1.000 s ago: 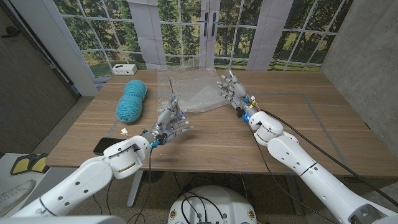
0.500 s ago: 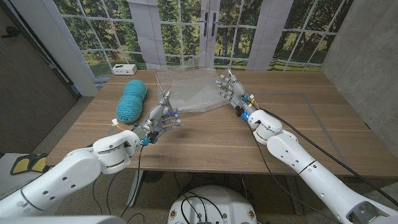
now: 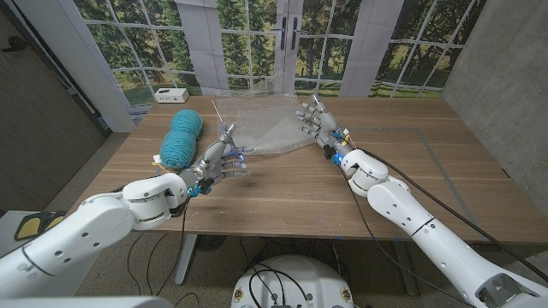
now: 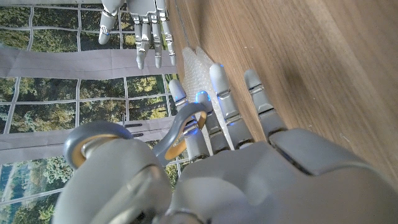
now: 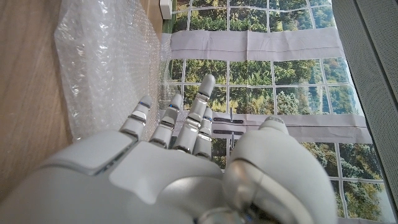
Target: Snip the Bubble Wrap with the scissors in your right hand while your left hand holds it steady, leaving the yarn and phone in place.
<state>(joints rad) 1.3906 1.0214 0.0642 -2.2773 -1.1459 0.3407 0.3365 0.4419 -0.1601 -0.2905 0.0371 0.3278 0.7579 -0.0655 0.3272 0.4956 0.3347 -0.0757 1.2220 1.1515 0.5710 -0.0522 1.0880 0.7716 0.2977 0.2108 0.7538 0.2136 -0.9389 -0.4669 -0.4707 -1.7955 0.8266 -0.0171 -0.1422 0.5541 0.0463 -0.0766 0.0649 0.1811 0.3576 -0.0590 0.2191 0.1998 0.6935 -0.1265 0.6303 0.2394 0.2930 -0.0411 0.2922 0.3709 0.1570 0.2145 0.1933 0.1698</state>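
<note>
Glossy white shells over both arms, rounded and segmented, grey at the joints. Silver-grey metal left hand (image 3: 218, 160) and right hand (image 3: 315, 121), fingers (image 4: 225, 99) built of banded links with pale tips. Small blue lights glowing near the wrists. Thin black cables trailing along the right forearm.
</note>
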